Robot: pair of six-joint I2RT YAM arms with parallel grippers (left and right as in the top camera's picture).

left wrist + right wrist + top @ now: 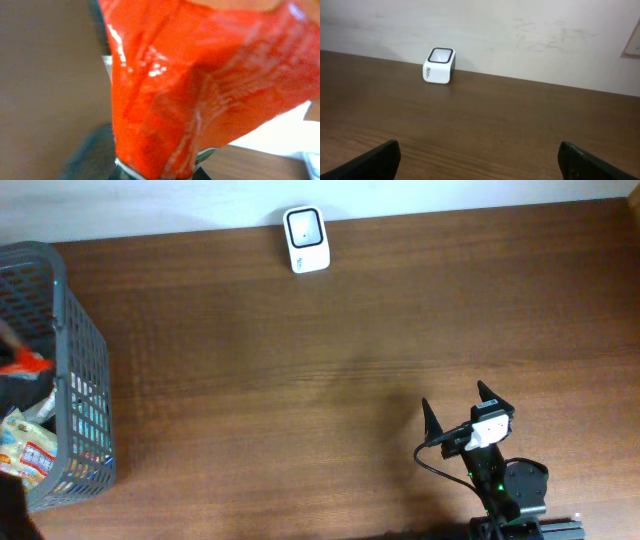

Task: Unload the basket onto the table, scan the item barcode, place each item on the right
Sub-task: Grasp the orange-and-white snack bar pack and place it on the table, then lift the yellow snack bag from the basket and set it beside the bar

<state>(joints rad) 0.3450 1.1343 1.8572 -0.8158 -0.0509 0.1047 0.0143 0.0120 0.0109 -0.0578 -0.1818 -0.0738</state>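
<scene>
**A:** How far along is the scan?

**B:** At an early stage, I judge. The left gripper (150, 172) appears pinched onto the narrow lower end of a red packet (200, 90), which fills its wrist camera. In the overhead view the packet is held over the grey basket (85, 380) on the far left. The white scanner (305, 238) is well apart from it, by the table's back edge. The packet is already lifted and on the move; bringing it to the scanner and showing its barcode are left to do (no barcode is visible on it).

**A:** And the other arm?

**B:** The right gripper (453, 398) hangs over bare table (300, 380) with its jaws spread wide, holding nothing.

**A:** What are the materials like?

**B:** The packet is glossy, crinkled film with bright highlights, and looks soft and easily creased. The basket is stiff open mesh. The scanner is a smooth, rounded block with a dark window on top. The table is dark wood grain.
</scene>
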